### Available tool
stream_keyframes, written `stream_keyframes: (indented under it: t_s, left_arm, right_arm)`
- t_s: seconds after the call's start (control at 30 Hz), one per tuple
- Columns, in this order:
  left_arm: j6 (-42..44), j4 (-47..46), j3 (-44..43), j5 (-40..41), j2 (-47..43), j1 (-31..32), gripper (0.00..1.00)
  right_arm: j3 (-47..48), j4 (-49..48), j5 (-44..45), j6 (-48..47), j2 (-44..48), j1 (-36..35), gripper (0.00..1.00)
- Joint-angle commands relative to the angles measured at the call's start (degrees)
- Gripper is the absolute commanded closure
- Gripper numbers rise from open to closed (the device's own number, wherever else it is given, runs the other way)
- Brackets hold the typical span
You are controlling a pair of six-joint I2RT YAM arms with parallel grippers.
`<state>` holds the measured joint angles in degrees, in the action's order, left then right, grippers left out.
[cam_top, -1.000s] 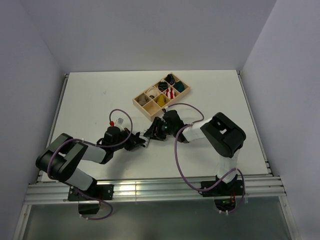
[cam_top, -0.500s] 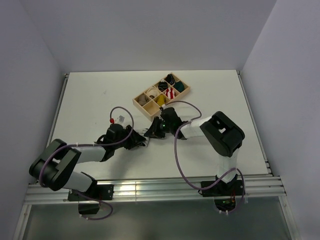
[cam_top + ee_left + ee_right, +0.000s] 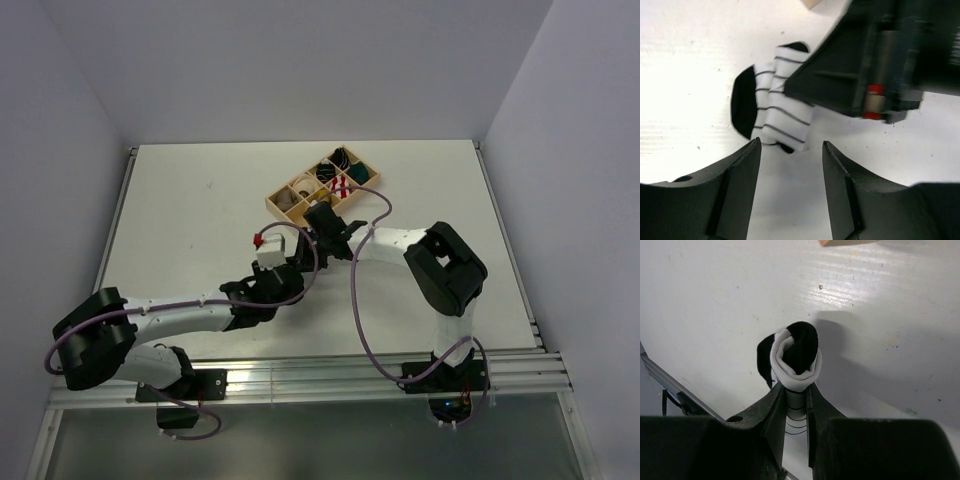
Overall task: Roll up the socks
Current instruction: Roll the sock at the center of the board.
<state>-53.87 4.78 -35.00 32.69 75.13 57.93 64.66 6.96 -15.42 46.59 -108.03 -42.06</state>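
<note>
A white sock (image 3: pixel 796 360) with thin black stripes and a black end is rolled into a bundle. My right gripper (image 3: pixel 796 390) is shut on it, and the roll sticks out past the fingertips just above the white table. The left wrist view shows the same sock (image 3: pixel 782 107) ahead of my left gripper (image 3: pixel 790 147), which is open with nothing between its fingers. The right gripper's black body (image 3: pixel 865 70) lies over the roll's right side. A mustard-yellow bundle (image 3: pixel 322 197) sits in a compartment of the tray.
A wooden tray (image 3: pixel 281 213) with several compartments holding rolled bundles stands just beyond both grippers, at the table's middle back. Both arms meet close together in front of it. Purple cables loop over each arm.
My left gripper has let go and opened, and it has risen a little and tilted. My right gripper has closed on the striped roll.
</note>
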Motion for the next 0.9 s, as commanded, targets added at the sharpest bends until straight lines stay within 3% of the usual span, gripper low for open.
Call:
stream_keyframes:
  t_s: [0.0, 0.27, 0.57, 0.67, 0.77, 0.87]
  left_arm:
    - [4.28, 4.63, -5.41, 15.89, 3.52, 4.72, 0.43]
    - [7.02, 3.22, -10.43, 17.15, 12.83, 7.37, 0.47]
    - [1.22, 6.82, -11.66, 14.52, 20.57, 7.37, 0.55]
    - [0.87, 7.18, -11.75, 14.16, 21.28, 7.46, 0.65]
    - [1.13, 7.18, -11.67, 14.07, 21.37, 7.46, 0.93]
    - [1.13, 7.00, -10.97, 13.63, 20.58, 7.46, 1.00]
  right_arm:
    - [3.19, 6.83, 2.15, -2.03, 0.28, -0.91, 1.00]
    - [3.98, 8.07, 1.27, -2.12, -0.08, -1.35, 1.00]
    - [3.45, 6.31, -0.66, -1.59, -0.17, -1.35, 1.00]
    - [3.45, 6.14, -0.93, -1.41, -0.43, -1.35, 1.00]
    - [2.84, 5.00, -2.06, -0.71, -0.17, -1.35, 1.00]
    - [1.00, 2.01, -3.91, 0.08, 0.45, -0.92, 1.00]
